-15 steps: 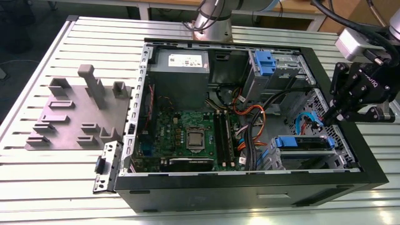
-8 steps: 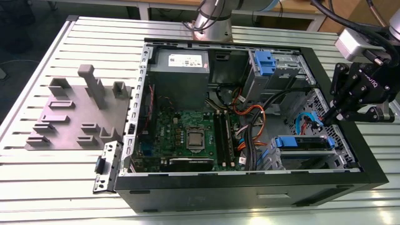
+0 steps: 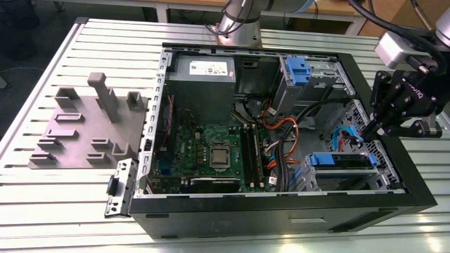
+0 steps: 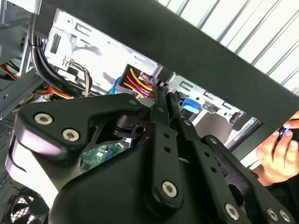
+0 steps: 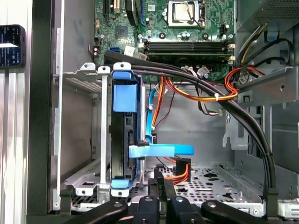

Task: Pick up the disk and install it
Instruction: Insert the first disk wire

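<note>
Lower right in the exterior view, the disk [image 3: 341,158] sits on edge inside a silver sheet-metal drive cage [image 3: 344,177] within the open black computer case [image 3: 281,211]. Its blue plastic carrier frame faces upward, and that visible long edge runs from the exterior view's left to the exterior view's right. In the first wrist view the disk [image 5: 125,93] shows as a dark slab clipped in glossy blue plastic between the cage's [image 5: 84,126] thin perforated walls, with a flat light-blue cable [image 5: 161,150] just beside it.

At the right edge of the exterior view the gripper [image 3: 367,134], matt black with bolted linkage arms, hangs over the case's rim, near the cage but apart from the disk. In both wrist views its fingers are nearly together, closed on something thin [image 4: 161,100] [image 5: 161,184].

A grey metal box [image 3: 204,68] at the case's top carries a white sticker whose print is too small to read. Below it lies a green circuit board [image 3: 211,147]; orange and black cables [image 3: 281,126] loop between the board and the cage. The case stands on a ribbed white table [image 3: 56,211], beside a grey moulded fixture [image 3: 84,132]. A person's hand [image 4: 280,154] pinches something small and blue at the right edge of the second wrist view.
</note>
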